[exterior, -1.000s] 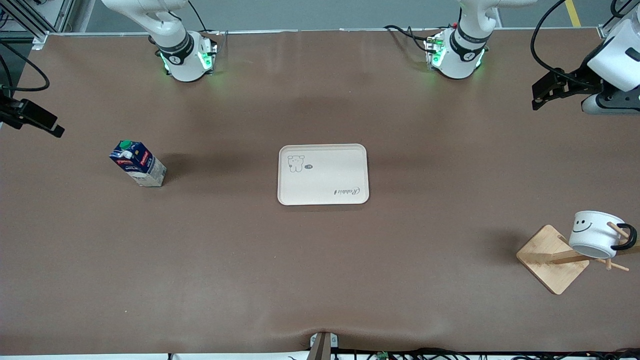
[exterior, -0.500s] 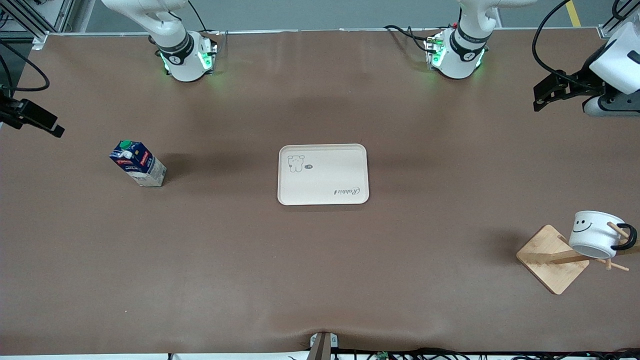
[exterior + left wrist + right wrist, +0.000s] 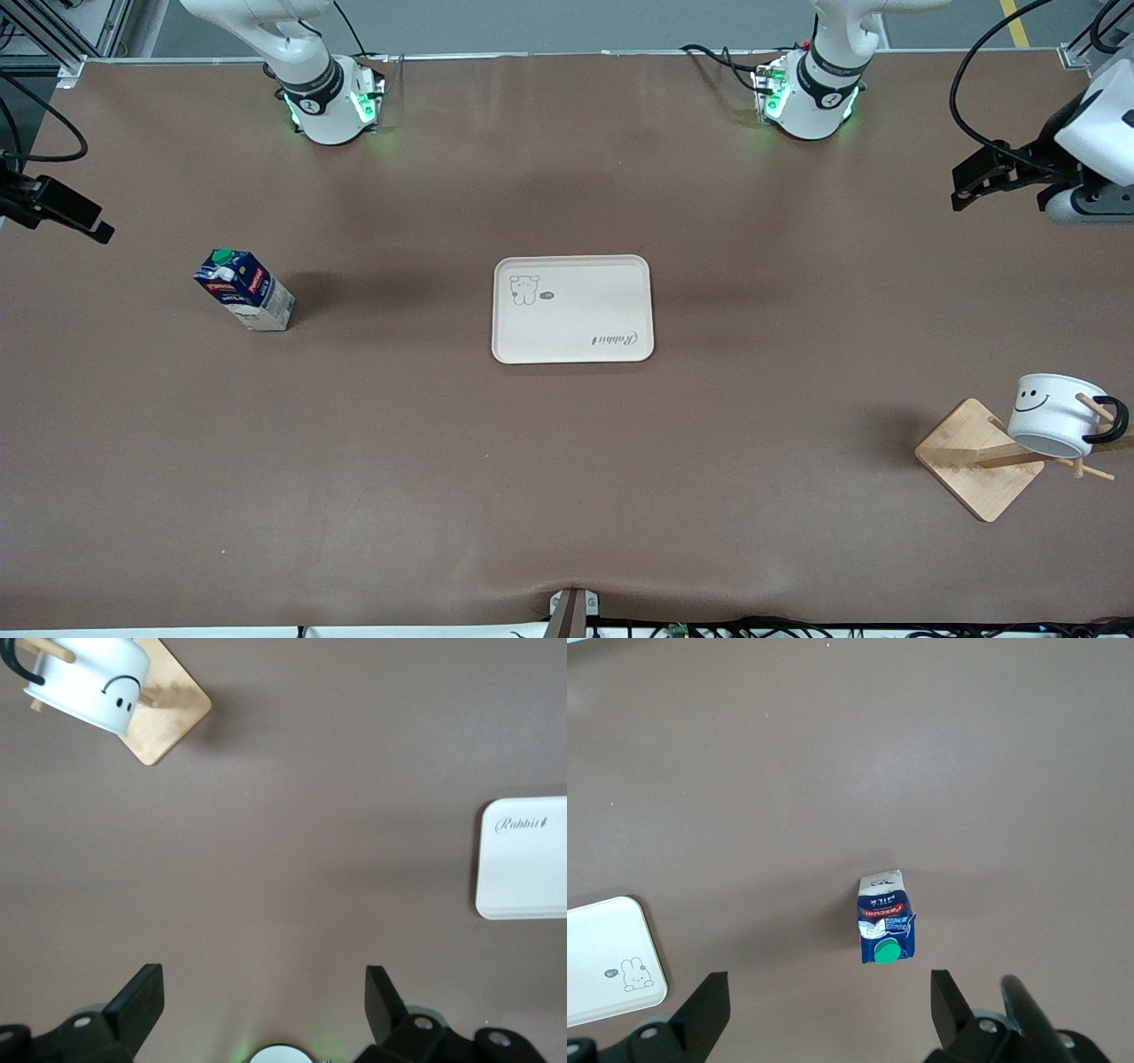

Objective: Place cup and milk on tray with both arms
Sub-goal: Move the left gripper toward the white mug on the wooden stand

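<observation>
Front view | left gripper (image 3: 263, 1001) spread wide, empty, high over table (image 3: 567, 496) at left arm's end | right gripper (image 3: 830, 1005) spread wide, empty, above milk (image 3: 884, 927) | tray (image 3: 572, 309) mid-table, bare | milk upright toward right arm's end from tray | cup (image 3: 1054, 414) hangs on wooden rack (image 3: 979, 456), nearer camera than tray, toward left arm's end

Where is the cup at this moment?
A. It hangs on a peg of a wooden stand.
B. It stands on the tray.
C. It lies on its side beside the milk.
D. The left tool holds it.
A: the cup hangs tilted by its handle on a peg of the wooden stand, away from the tray, which carries nothing.
</observation>
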Controlling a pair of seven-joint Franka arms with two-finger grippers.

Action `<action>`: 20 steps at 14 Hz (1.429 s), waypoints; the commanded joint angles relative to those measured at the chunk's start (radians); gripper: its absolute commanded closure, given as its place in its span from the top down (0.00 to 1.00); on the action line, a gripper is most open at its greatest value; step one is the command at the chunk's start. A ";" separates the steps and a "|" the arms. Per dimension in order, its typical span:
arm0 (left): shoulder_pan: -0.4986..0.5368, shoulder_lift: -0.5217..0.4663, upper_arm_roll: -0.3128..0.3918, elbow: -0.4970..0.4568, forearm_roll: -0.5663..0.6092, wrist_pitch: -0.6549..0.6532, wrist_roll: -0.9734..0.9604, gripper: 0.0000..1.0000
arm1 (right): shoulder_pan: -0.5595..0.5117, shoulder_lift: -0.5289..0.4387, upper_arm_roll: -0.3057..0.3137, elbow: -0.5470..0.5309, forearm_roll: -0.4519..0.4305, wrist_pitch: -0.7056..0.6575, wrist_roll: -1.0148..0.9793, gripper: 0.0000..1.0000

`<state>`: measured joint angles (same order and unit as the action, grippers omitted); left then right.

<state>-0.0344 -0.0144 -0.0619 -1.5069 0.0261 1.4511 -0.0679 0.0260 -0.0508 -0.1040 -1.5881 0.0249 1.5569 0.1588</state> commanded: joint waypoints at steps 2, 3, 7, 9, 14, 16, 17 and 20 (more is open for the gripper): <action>0.022 0.022 -0.004 0.017 -0.017 0.052 -0.010 1.00 | -0.005 -0.024 0.001 -0.016 0.004 0.002 -0.001 1.00; 0.024 0.027 -0.004 0.016 -0.017 0.064 -0.010 1.00 | -0.005 -0.024 0.001 -0.015 0.004 0.002 -0.001 1.00; 0.039 0.057 -0.004 0.014 -0.018 0.106 -0.010 1.00 | -0.005 -0.024 0.000 -0.013 0.004 0.002 -0.001 1.00; 0.045 0.070 -0.004 0.019 -0.020 0.107 -0.009 1.00 | -0.005 -0.023 0.001 -0.013 0.004 0.002 -0.001 1.00; 0.047 0.096 -0.004 0.022 -0.017 0.114 0.013 1.00 | -0.008 -0.020 -0.002 0.003 0.004 0.000 -0.002 1.00; 0.047 0.097 -0.006 0.022 -0.015 0.114 0.013 1.00 | -0.008 -0.020 -0.003 0.003 0.004 0.000 -0.002 1.00; 0.047 0.097 -0.006 0.022 -0.014 0.114 0.013 1.00 | -0.008 -0.020 -0.003 0.003 0.004 0.000 -0.002 1.00; 0.048 0.108 -0.004 0.024 -0.020 0.114 0.013 1.00 | -0.008 -0.009 -0.003 0.023 0.004 0.000 -0.005 1.00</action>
<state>0.0051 0.0811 -0.0624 -1.5041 0.0261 1.5673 -0.0667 0.0249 -0.0523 -0.1098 -1.5757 0.0249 1.5592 0.1588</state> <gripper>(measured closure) 0.000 0.000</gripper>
